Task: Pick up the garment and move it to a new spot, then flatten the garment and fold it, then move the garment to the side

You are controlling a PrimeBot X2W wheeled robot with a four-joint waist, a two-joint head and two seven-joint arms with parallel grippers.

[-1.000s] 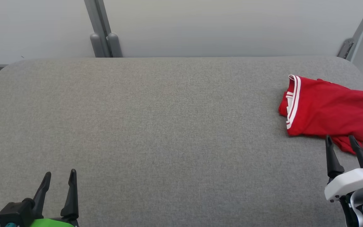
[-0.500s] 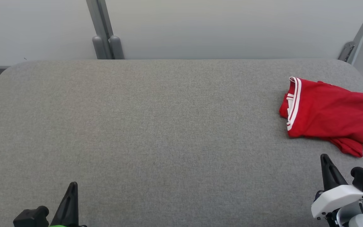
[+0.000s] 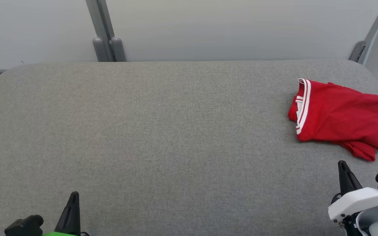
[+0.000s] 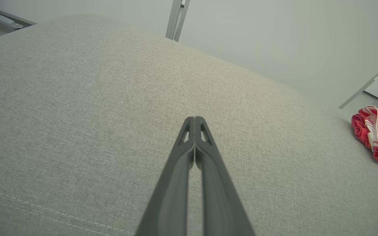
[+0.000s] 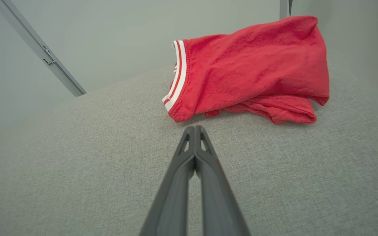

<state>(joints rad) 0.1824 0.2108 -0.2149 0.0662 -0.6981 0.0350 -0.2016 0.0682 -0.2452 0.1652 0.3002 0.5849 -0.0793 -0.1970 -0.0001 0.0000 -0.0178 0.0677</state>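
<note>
Grey fabric-covered worktop (image 3: 176,131) with rounded far corners, woven texture, pale stitched seam (image 4: 44,213) along its near edge in the left wrist view. Behind it a plain pale grey wall (image 3: 225,29), split by a slanted grey metal post (image 3: 102,29) with two rounded stubs at its base; a second slanted post with a metal bracket (image 3: 356,50) at the far right. Red garment (image 3: 340,118) with white-striped trim lies folded in a rough bundle on the worktop's far right side, trim edge facing left, a lower layer poking out at the near right corner. Left end effector (image 3: 74,196) at lower left, fingers pressed together, holding nothing, well apart from the garment. Right end effector (image 3: 341,165) at lower right, fingers together too, empty, tip near the garment's front edge but not touching it.
</note>
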